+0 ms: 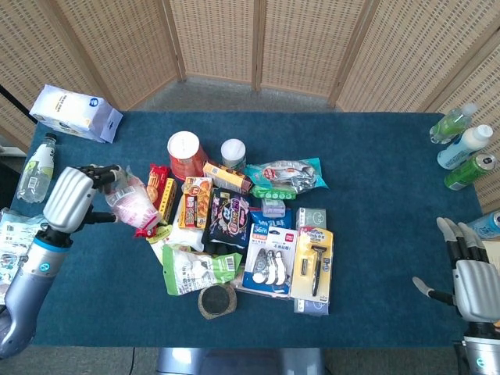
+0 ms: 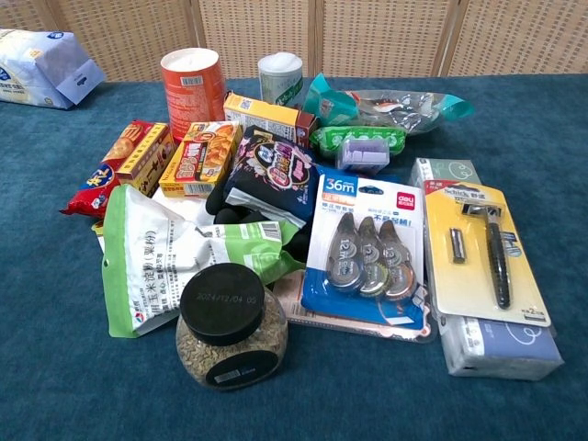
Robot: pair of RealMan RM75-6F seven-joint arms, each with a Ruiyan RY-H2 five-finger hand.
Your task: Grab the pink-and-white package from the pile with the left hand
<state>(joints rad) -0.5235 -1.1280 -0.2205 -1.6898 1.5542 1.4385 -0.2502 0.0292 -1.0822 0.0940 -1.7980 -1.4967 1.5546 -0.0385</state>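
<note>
In the head view my left hand [image 1: 72,198] is raised at the left of the table and grips the pink-and-white package [image 1: 130,202], which hangs clear of the pile to its left. The pile [image 1: 234,226] of snacks and stationery lies in the middle of the blue table [image 1: 375,156]. My right hand [image 1: 472,275] sits at the lower right edge of the table with fingers spread and nothing in it. The chest view shows neither hand nor the package, only the pile [image 2: 276,211] and the white-and-blue bag.
A white-and-blue bag [image 1: 76,113] and a bottle [image 1: 36,169] lie at the far left, a clear packet [image 1: 22,238] below them. Bottles and a can [image 1: 465,148] stand at the right edge. Wicker screens close the back.
</note>
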